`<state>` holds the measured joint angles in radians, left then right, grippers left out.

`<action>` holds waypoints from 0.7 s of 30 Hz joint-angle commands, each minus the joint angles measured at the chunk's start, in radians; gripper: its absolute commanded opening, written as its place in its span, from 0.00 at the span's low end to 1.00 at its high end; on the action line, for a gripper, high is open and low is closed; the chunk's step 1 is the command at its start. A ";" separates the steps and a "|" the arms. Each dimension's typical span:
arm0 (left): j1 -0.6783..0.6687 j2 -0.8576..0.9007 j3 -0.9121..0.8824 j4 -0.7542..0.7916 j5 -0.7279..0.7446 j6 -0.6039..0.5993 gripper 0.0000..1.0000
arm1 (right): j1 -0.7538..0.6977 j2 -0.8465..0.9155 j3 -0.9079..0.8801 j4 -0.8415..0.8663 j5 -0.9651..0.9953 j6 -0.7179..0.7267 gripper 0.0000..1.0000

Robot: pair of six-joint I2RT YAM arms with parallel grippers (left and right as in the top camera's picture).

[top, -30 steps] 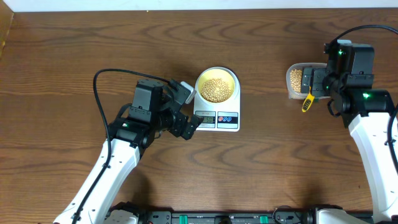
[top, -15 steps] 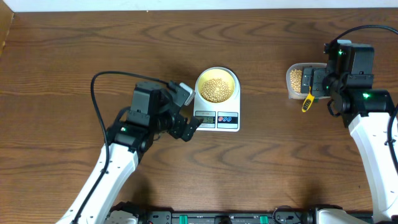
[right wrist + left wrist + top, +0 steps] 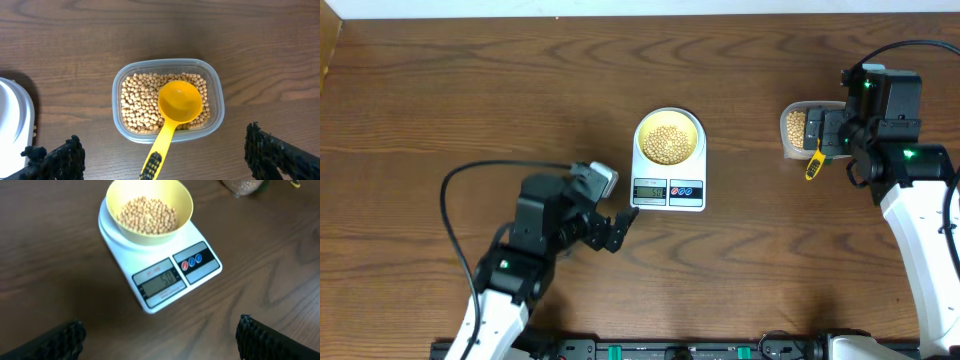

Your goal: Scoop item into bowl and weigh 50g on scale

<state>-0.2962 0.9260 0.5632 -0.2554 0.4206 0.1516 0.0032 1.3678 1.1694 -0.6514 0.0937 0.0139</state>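
The pale-yellow bowl (image 3: 668,138) stands on the white scale (image 3: 669,192) at the table's middle, holding tan beans (image 3: 667,143). In the left wrist view the bowl (image 3: 150,195) and its beans (image 3: 147,215) sit on the scale (image 3: 200,275), whose display shows digits that look like 50. My left gripper (image 3: 612,208) hangs open and empty to the near left of the scale, clear of it, with bare wood between its fingers (image 3: 160,340). My right gripper (image 3: 823,132) is open and holds nothing; it stands above the scoop's handle (image 3: 162,150).
A clear plastic container (image 3: 790,127) of beans stands at the right, seen close in the right wrist view (image 3: 215,107). A bright yellow scoop (image 3: 180,102) rests in it, its handle (image 3: 813,163) sticking out over the near rim. A black cable (image 3: 470,175) loops left of the left arm.
My left arm has drawn back from the scale toward the near left, still open. The right arm, bowl, scale and scoop have not moved.
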 commanded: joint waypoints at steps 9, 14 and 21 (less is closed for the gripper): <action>-0.019 -0.273 -0.193 0.055 -0.084 -0.150 0.98 | 0.004 0.000 0.001 0.000 0.001 -0.011 0.99; -0.097 -0.407 -0.262 0.056 -0.188 -0.200 0.98 | 0.004 0.000 0.001 0.000 0.001 -0.011 0.99; -0.105 -0.539 -0.341 0.055 -0.209 -0.234 0.98 | 0.004 0.000 0.001 0.000 0.001 -0.011 0.99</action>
<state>-0.3969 0.4370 0.2523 -0.2031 0.2420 -0.0559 0.0032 1.3678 1.1694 -0.6533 0.0933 0.0139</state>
